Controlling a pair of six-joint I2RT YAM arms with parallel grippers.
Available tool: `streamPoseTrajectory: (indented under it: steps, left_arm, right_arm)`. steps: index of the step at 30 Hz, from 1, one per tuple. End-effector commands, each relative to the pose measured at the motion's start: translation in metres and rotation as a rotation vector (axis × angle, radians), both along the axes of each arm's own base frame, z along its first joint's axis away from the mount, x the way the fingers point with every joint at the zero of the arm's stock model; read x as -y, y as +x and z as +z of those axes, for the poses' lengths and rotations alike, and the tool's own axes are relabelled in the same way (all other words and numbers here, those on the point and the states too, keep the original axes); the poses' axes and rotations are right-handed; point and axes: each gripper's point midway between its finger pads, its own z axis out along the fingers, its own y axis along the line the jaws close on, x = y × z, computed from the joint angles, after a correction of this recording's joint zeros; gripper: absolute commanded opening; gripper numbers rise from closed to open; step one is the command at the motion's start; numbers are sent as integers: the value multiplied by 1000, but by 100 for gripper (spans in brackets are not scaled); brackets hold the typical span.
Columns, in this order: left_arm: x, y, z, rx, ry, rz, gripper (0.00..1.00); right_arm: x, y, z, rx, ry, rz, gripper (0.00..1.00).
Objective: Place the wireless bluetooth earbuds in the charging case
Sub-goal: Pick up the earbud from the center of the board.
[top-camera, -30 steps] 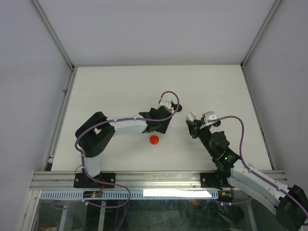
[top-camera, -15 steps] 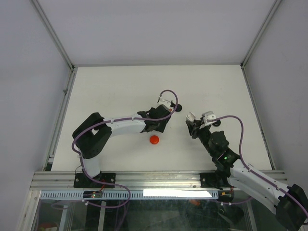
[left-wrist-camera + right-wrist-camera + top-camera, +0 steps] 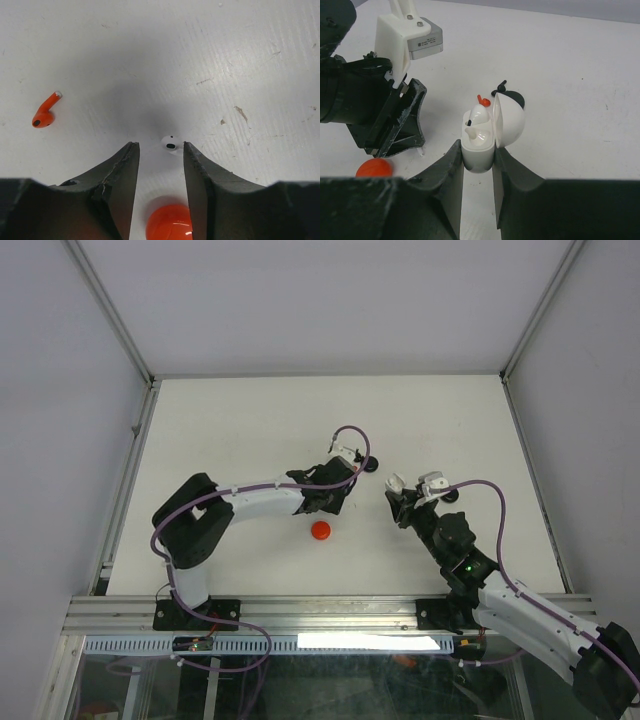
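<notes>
The left pincer (image 3: 160, 146) stands part spread over the tabletop (image 3: 240, 55), its two dark fingers (image 3: 120, 175) apart with bare gap between them. A white earbud (image 3: 171, 144) lies on the tabletop right at the mouth of that gap, between the tips and closer to the right-hand finger, and no squeeze on it shows. Back under the fingers, towards the wrist, a red round puck (image 3: 169, 223) sits partly hidden by them. Well off to the left of this pincer lies a red earbud (image 3: 45, 110), stem tilted up and away, apart from everything else. The right pincer (image 3: 477, 152) is pressed onto a white charging case (image 3: 478, 140), one finger on each side of its lower body, holding it upright with the lid (image 3: 511, 119) swung open to the right. In the open body a white bud (image 3: 477, 119) shows. Just over the top of the case a small red stemmed piece (image 3: 483, 101) is visible; whether it sits in the case or lies on the tabletop behind it cannot be told. Beyond the lid a black round thing (image 3: 510, 95) is partly hidden. To the left of the right pincer the left arm's fingers point down at the tabletop, with the red puck near them.
</notes>
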Motion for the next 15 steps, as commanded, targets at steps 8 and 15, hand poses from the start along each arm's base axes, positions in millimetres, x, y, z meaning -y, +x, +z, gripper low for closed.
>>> streamPoseTrajectory:
  steps: [8,15]
  left_arm:
    - [19,8,5,1,-43,-23,34]
    - [17,7,2,-2,-32,-29,27]
  right_arm:
    - [-7,3,30,62,68,16,0]
    - [-8,3,29,57,66,20,0]
